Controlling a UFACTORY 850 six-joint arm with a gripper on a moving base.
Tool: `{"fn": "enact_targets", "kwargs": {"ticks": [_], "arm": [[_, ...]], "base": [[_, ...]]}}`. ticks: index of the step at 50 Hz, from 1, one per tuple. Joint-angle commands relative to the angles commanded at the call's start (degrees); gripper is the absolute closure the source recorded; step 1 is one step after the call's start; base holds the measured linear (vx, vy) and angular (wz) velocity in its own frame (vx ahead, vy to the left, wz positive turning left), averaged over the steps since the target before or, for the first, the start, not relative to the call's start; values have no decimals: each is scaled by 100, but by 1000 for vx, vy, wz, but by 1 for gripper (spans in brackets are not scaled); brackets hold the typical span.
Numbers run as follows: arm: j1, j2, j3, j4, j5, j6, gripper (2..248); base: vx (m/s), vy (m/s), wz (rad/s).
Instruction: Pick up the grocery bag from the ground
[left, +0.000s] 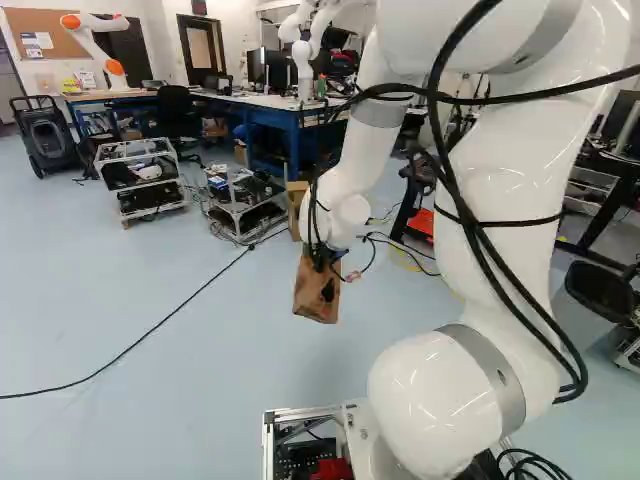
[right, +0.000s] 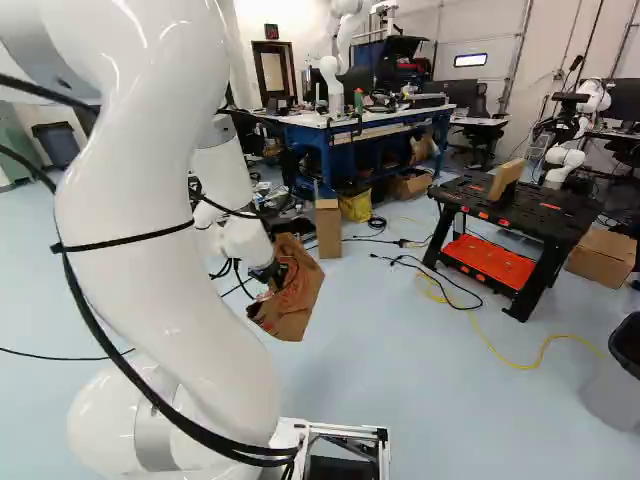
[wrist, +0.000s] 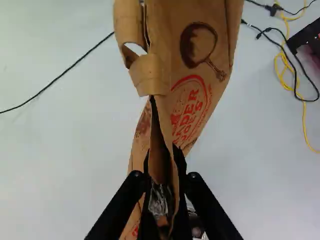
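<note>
The gripper (right: 264, 271) pinches the bag (right: 292, 305) between its two fingers, holding it above the floor (right: 420, 400). A black table (right: 545, 212) stands to the right, farther off.

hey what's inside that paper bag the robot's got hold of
In the narrow opening of the bag, a crinkled, shiny grey patch shows between the tool's fingers; I can't tell what it is. Anything deeper is hidden by the paper sides.

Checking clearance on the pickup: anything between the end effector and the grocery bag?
Nothing visible: the end effector is shut on the grocery bag, with a finger on either side of its paper.
</note>
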Motion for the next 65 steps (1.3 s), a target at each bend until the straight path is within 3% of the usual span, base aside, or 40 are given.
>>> {"fn": "enact_targets", "kwargs": {"ticks": [41,65], "arm": [[-590,1770,1401,0,2058,0,226],[-832,2496,1975,0,2902,0,226]], "base": [[0,0,0],[0,0,0]]}}
